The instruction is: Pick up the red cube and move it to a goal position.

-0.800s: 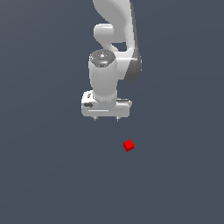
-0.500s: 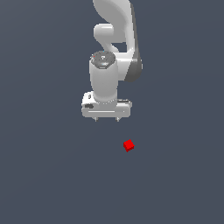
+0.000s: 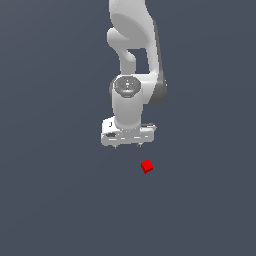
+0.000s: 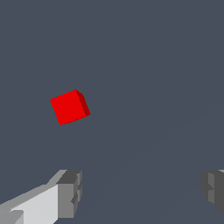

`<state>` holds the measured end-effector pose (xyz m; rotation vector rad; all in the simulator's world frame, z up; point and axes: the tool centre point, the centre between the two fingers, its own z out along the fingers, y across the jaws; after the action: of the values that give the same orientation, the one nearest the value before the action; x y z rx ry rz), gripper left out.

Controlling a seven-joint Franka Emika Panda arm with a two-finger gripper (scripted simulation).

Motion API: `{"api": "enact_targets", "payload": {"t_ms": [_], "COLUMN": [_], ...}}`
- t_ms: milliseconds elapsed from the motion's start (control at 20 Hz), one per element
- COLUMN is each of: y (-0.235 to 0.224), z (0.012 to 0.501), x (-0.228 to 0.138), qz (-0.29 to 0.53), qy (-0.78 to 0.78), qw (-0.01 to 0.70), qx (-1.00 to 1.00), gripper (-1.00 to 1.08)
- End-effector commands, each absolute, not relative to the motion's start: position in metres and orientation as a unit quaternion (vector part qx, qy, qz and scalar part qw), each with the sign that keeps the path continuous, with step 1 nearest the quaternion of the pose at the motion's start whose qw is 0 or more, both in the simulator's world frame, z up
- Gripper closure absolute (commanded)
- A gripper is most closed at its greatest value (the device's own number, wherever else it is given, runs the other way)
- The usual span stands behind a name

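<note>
The red cube (image 3: pixel 147 166) lies on the dark grey floor, small and bright, also plain in the wrist view (image 4: pixel 70 106). My white gripper (image 3: pixel 128 146) hangs above the floor, up and toward the exterior view's left of the cube, not touching it. Its fingers (image 4: pixel 70 192) stand wide apart with nothing between them. The cube sits outside the gap between the fingers, lying ahead of them in the wrist view.
The white arm (image 3: pixel 134 55) rises out of the exterior view's top. The floor (image 3: pixel 60 200) is a uniform dark grey with no other objects in sight.
The gripper has shifted slightly toward the exterior view's right and a little lower, closer to the cube. The cube has not moved.
</note>
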<state>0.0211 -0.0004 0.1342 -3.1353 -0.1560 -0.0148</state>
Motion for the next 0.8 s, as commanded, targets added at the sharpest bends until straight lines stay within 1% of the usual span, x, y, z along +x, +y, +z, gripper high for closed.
{"api": "enact_targets", "payload": {"t_ms": [0,400,750], "y": [0.011,0.054,0.08], "z": [0.118,0.061,0.03], "x": [0.029,0.053,0.063], "qz": [-0.004,-0.002,-0.001], "qy": [-0.074,-0.165,-0.215], "qw": [0.002,0.002,0.001], "qx": [-0.997,-0.986,-0.977], "gripper": [-0.92,-0.92,-0.92]}}
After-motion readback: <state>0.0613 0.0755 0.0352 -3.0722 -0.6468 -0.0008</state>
